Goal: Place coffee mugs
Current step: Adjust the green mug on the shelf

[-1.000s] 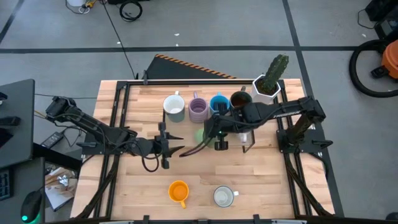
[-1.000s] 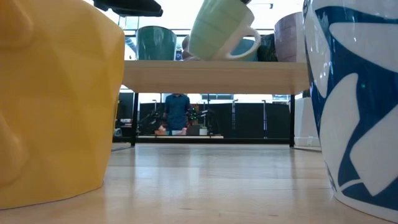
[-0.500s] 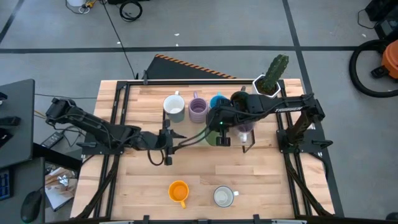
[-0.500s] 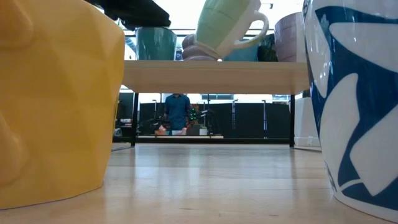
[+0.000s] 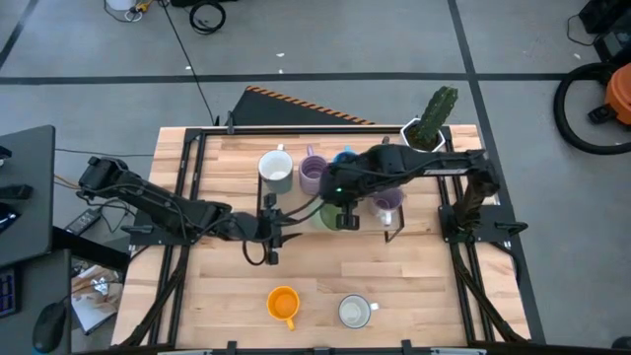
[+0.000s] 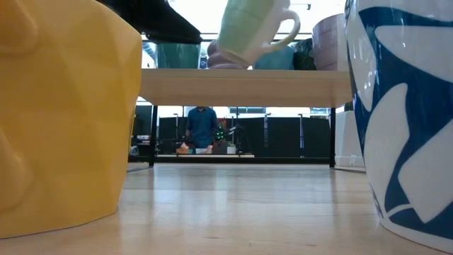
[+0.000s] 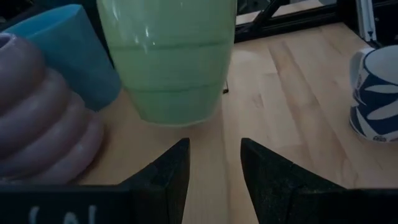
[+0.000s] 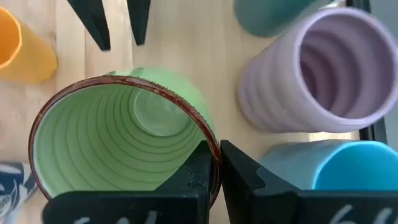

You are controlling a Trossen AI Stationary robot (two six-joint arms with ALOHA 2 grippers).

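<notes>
Green mug (image 8: 124, 137): held by its rim, lifted and tilted above the worktop, just in front of the row of mugs; in the low view the green mug is seen clear of the surface.
Right gripper (image 8: 213, 165): closed narrowly on the green mug's rim, one finger inside and one outside.
Left gripper (image 7: 213, 165): fingers parted and empty, pointed at the green mug from the left side, close below its base.
Row of mugs: a white mug (image 5: 276, 170), a lavender mug (image 8: 311, 71) and a blue mug (image 8: 336, 167) are set side by side at the far part of the worktop (image 5: 414, 286); the green mug is carried just beside the lavender and blue ones.
Other mugs: an orange mug (image 5: 283, 304) and a white-and-blue patterned mug (image 5: 355, 312) are left at the near edge, well apart from the row.
Cactus planter (image 5: 426, 133): at the far right corner, not involved.
Step in hand: judged as the carrying of the green mug towards a place by the row.
Next move: the mug is to be levelled upright, lowered until its base rests flat, and released without the neighbours being knocked.
</notes>
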